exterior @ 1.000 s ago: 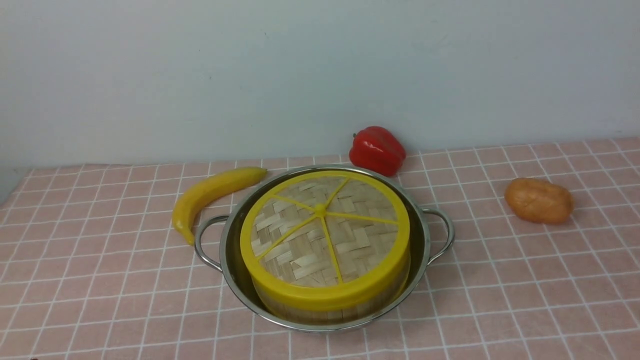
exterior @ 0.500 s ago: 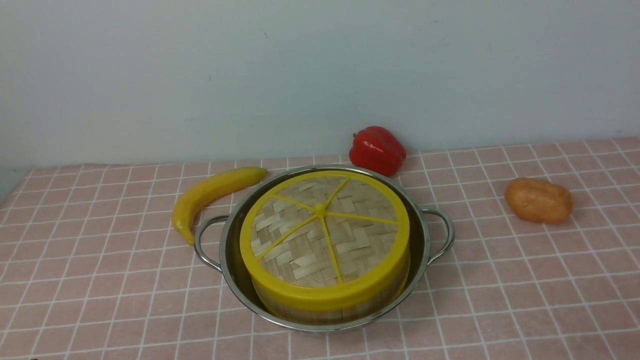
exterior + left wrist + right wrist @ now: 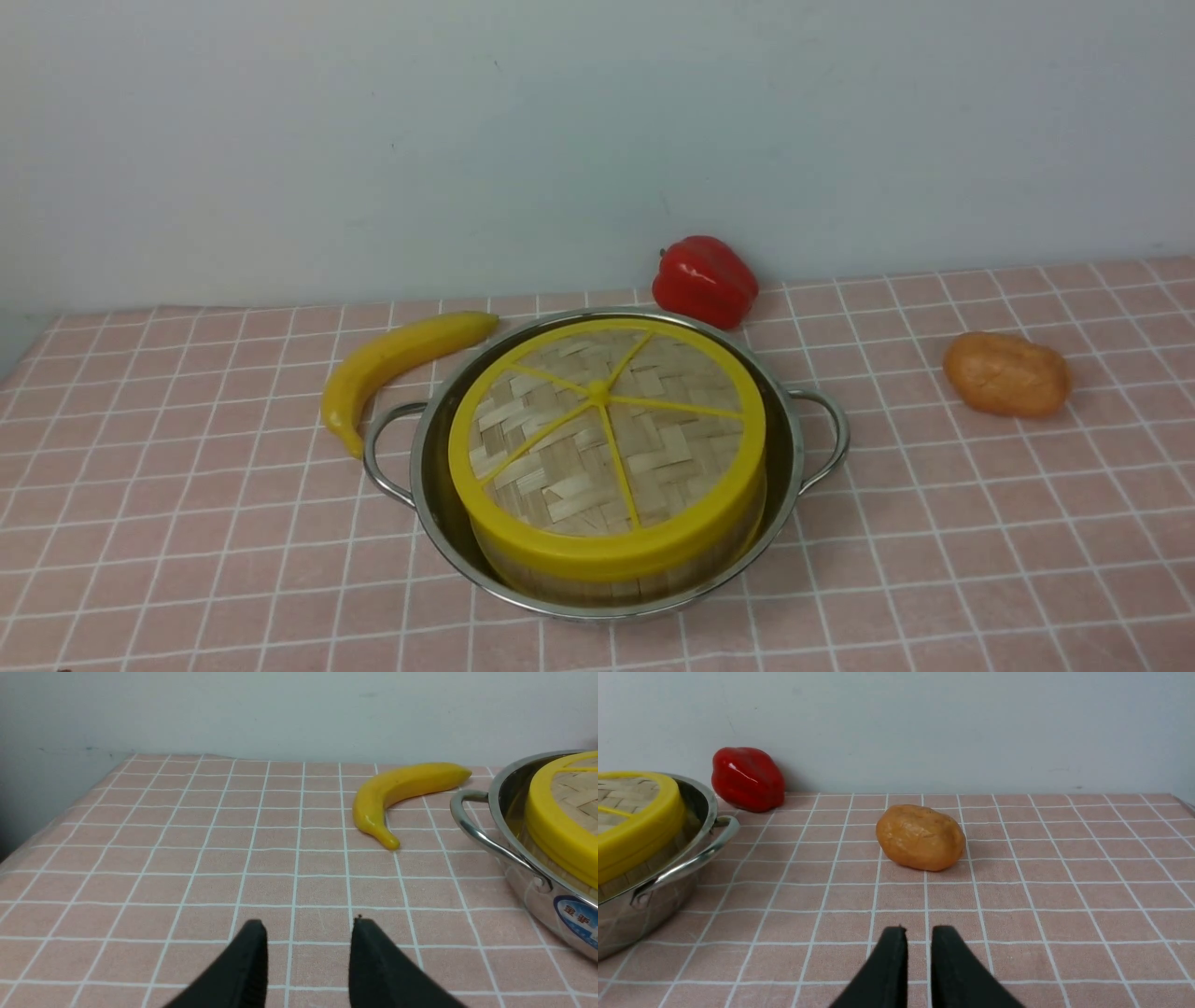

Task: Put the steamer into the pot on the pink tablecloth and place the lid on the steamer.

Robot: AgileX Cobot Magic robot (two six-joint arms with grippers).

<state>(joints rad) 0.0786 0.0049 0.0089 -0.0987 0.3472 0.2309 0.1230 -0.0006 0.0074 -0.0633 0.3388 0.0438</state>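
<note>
The shiny pot [image 3: 431,509] stands mid-table on the pink tablecloth [image 3: 187,523]. The steamer [image 3: 597,583] sits inside it, and only its bamboo side wall shows. The woven lid [image 3: 607,439] with yellow spokes lies flat on top of the steamer. Neither gripper appears in the front view. In the left wrist view my left gripper [image 3: 308,921] is open and empty over bare cloth, with the pot [image 3: 528,896] off to one side. In the right wrist view my right gripper [image 3: 919,928] shows a narrow empty gap between its fingers, apart from the pot [image 3: 644,905].
A yellow banana [image 3: 392,359] lies by the pot's left handle. A red pepper [image 3: 705,280] sits behind the pot against the pale wall. A tan potato [image 3: 1006,375] rests on the cloth to the right, straight ahead of my right gripper.
</note>
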